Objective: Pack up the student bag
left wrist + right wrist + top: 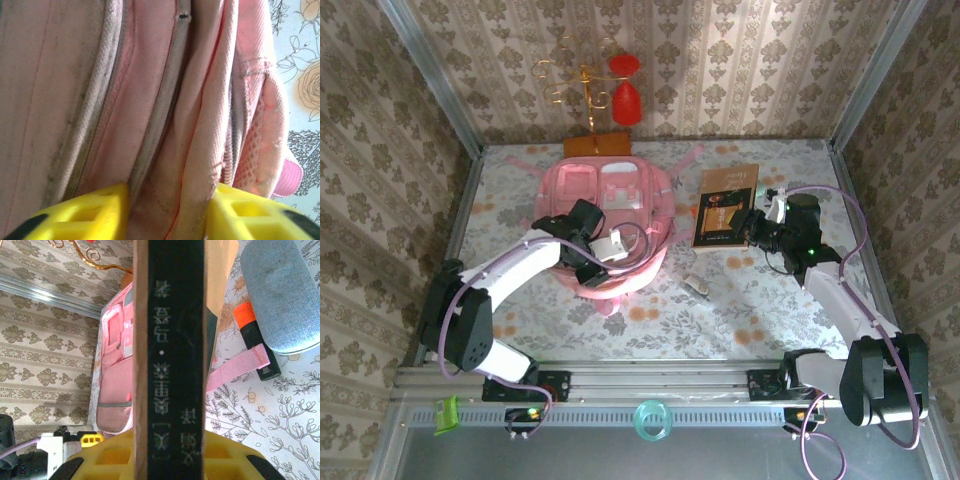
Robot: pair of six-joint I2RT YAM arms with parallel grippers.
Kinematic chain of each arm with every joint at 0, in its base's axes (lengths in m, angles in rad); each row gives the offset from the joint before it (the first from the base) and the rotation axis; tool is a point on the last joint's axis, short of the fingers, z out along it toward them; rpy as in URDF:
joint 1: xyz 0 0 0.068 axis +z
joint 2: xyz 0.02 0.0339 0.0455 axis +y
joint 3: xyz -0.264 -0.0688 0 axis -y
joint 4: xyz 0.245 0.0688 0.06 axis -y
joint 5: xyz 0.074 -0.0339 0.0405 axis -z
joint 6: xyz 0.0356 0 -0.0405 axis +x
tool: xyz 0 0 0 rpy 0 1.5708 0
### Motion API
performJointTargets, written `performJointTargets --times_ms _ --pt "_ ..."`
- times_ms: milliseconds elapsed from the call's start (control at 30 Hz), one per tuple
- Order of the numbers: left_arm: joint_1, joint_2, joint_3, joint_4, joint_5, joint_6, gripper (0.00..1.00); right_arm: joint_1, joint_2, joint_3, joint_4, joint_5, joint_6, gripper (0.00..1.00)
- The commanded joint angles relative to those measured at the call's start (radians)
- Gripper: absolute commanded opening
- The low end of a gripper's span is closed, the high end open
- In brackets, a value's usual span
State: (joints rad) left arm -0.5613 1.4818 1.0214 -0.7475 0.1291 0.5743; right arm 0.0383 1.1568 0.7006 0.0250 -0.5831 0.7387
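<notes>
Bag (620, 195) fold sits within our left tool (167, 205); we cannot tell if it grips. Right tool (170, 452) clenches a book (172, 340); next, spread the opening.

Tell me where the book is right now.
In the top view the book is right of centre, beside the right edge of the student bag, held by the right hand; the right wrist view shows its dark spine between that hand's fingers.
</notes>
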Motion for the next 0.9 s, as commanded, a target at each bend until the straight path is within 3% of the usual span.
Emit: performJointTargets --times_ms 0,167,200,333,467,633,733,867 --pt "0.012 -0.01 0.031 -0.008 0.034 0.003 0.34 0.003 -0.016 0.008 0.05 -0.017 -0.025 0.0" --pt "0.015 -0.016 0.057 -0.016 0.074 -0.018 0.02 0.003 -0.039 0.01 0.024 -0.017 -0.028 0.0" --pt "0.015 -0.023 0.06 -0.017 0.09 -0.023 0.0 0.002 -0.047 0.011 0.012 -0.017 -0.031 0.0" --pt "0.02 -0.096 0.076 0.009 0.147 -0.094 0.0 0.003 -0.095 -0.009 -0.026 -0.043 0.012 0.0" --pt "0.042 -0.205 0.078 0.13 0.104 -0.258 0.0 0.021 -0.178 -0.043 -0.047 -0.193 0.1 0.0" --pt "0.056 -0.266 0.094 0.246 0.112 -0.427 0.0 0.133 -0.216 -0.054 -0.204 -0.256 0.062 0.0" --pt "0.062 -0.279 0.11 0.282 0.115 -0.504 0.0 0.224 -0.155 -0.11 -0.071 -0.274 0.168 0.0" --pt "0.063 -0.276 0.131 0.289 0.109 -0.558 0.0 0.389 -0.051 -0.133 0.106 -0.171 0.275 0.0"
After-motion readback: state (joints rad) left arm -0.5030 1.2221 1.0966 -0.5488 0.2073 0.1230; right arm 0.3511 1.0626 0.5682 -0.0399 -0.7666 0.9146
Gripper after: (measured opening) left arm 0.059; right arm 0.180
